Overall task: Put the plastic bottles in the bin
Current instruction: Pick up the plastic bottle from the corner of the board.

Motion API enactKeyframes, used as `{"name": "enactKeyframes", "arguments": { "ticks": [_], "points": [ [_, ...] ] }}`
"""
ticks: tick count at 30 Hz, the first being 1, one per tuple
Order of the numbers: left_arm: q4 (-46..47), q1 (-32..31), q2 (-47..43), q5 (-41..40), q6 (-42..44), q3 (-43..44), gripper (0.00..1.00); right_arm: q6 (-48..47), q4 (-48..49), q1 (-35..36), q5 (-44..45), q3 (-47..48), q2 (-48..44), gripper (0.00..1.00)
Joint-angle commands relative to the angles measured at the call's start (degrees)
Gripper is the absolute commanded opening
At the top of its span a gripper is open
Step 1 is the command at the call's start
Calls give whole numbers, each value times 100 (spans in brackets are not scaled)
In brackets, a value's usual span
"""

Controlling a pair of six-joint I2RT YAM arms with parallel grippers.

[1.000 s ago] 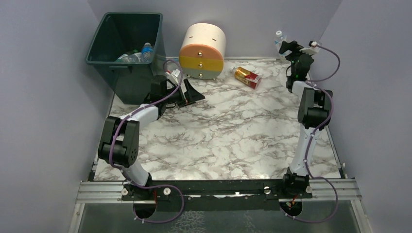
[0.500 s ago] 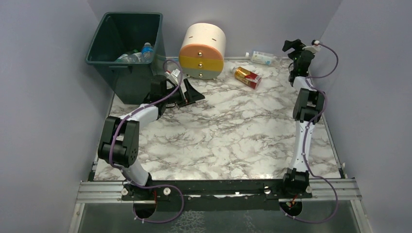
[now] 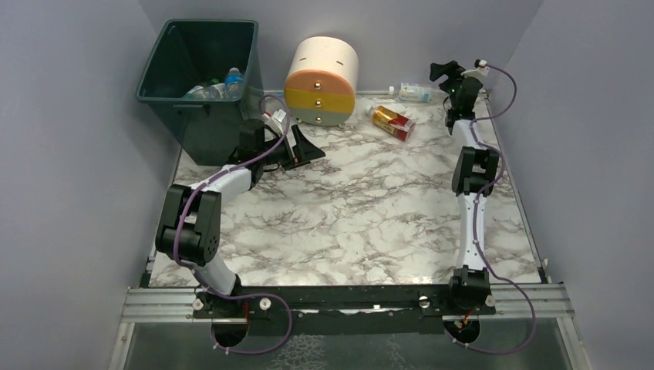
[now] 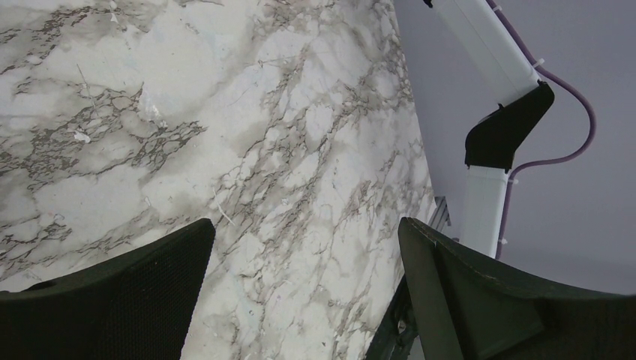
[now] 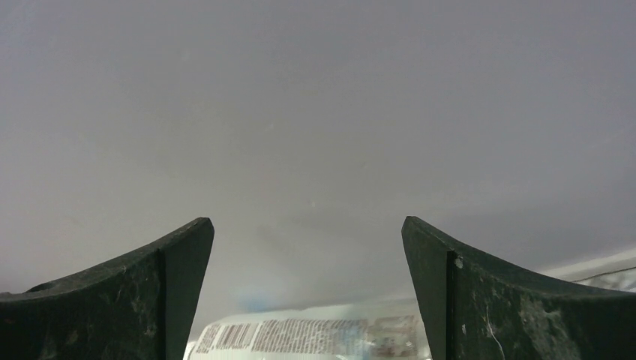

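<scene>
Left arm (image 3: 189,223): folded at the elbow, forearm reaching to the foot of the bin (image 3: 202,127); left gripper (image 3: 311,151) low over the marble table (image 3: 347,223), pointing right, jaws spread wide with only bare tabletop between them. Right arm (image 3: 472,208): stretched almost straight toward the far right corner; right gripper (image 3: 442,72) raised near the back wall, jaws wide apart and gripping nothing. Plastic bottles: several inside the bin (image 3: 218,88); 1 clear bottle (image 3: 413,93) lying on its side against the back wall, just left of and below the right gripper; 1 red-and-yellow bottle (image 3: 393,122) lying on the table nearby. Round drawer unit (image 3: 322,77): between the bin and these 2 bottles. Change: 1 second ago the clear bottle was up at the right gripper's fingers; the right arm has since swung left.
</scene>
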Motion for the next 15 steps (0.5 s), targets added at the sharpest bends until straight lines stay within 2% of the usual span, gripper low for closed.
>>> {"name": "enactKeyframes", "arguments": {
  "ticks": [1, 8, 15],
  "points": [
    [11, -23, 37, -1, 80, 206, 99, 399, -31, 36, -398, 233, 490, 100],
    [10, -35, -40, 9, 80, 179, 99, 713, 82, 64, -827, -271, 418, 94],
    [10, -91, -210, 9, 89, 155, 99, 128, 48, 252, -1430, -1251, -380, 86]
  ]
}}
